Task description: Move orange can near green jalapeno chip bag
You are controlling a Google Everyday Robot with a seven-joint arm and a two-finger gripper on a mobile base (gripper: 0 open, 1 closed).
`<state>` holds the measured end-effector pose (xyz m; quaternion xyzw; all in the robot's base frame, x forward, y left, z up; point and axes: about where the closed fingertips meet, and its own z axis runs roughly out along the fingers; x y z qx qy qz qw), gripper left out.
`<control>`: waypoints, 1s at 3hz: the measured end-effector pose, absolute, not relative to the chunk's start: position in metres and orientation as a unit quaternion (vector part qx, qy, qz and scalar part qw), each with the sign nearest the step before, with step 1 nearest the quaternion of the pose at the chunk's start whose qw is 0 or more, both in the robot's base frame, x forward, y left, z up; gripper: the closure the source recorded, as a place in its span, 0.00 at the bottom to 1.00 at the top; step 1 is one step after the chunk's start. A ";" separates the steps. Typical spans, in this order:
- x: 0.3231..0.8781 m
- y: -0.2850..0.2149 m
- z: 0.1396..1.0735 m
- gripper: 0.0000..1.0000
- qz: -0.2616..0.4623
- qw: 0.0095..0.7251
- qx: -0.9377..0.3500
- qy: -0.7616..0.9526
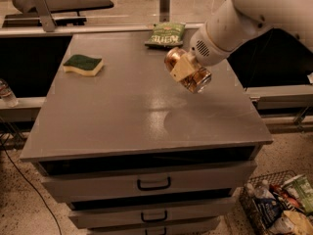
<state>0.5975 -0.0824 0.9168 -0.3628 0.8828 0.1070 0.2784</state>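
Note:
The orange can (191, 75) is held in the air above the right middle of the grey tabletop (122, 106), lying tilted with one end toward me. My gripper (185, 68) is shut on it, a tan finger pad (182, 67) pressed against its side. The white arm comes in from the upper right. The green jalapeno chip bag (165, 34) lies flat at the table's far edge, beyond and a little left of the can.
A green-topped yellow sponge (83, 64) lies at the table's back left. The table is a drawer cabinet with handles (153, 184) in front. A wire basket of packets (279, 207) stands on the floor at the lower right.

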 end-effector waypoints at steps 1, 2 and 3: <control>0.602 -0.081 0.934 1.00 0.097 0.300 -0.403 0.859; 0.602 -0.081 0.934 1.00 0.097 0.300 -0.403 0.859; 0.617 -0.091 0.936 1.00 0.087 0.330 -0.398 0.852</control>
